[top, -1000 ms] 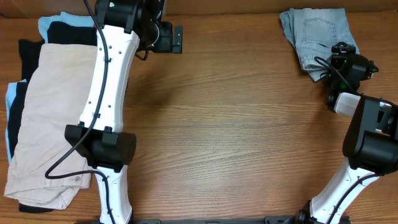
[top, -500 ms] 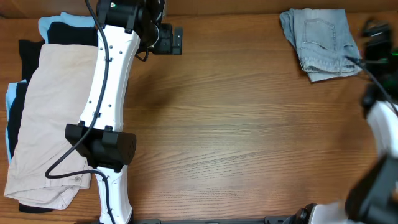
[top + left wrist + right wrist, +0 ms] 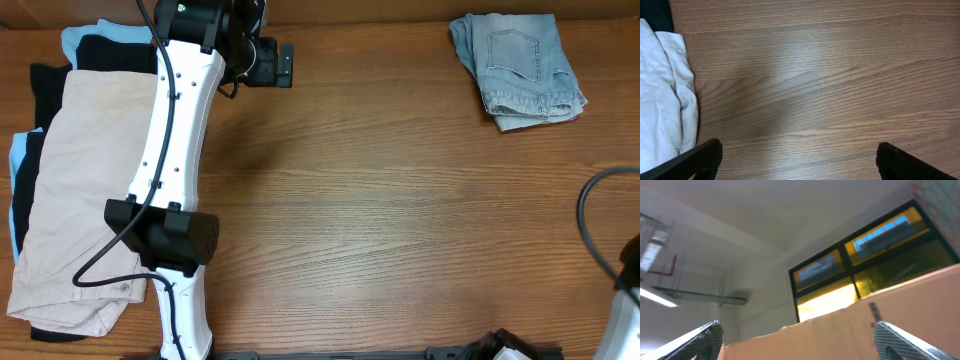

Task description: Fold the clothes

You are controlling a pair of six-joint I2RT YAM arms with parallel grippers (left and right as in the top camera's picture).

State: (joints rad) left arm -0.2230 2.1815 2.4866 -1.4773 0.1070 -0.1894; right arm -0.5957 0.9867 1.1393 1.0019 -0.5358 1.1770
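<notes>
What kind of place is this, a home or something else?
Probably a robotics lab or workshop, not a home. A wooden table carries a robot arm, folded denim shorts and a pile of clothes. The right wrist view shows a strip light, ceiling pipes and high windows.

Faded light-blue denim shorts (image 3: 520,68), upper right of the frame; brown wood-grain worktop (image 3: 400,200); plain beige shorts (image 3: 80,190) at left; black garment (image 3: 100,52); pale-blue garment (image 3: 85,35); white left arm (image 3: 175,130), black joints.

Left arm (image 3: 180,130) stretched forward, jaws wide apart; right arm (image 3: 630,320) tucked back, jaws apart, aimed upward.
</notes>
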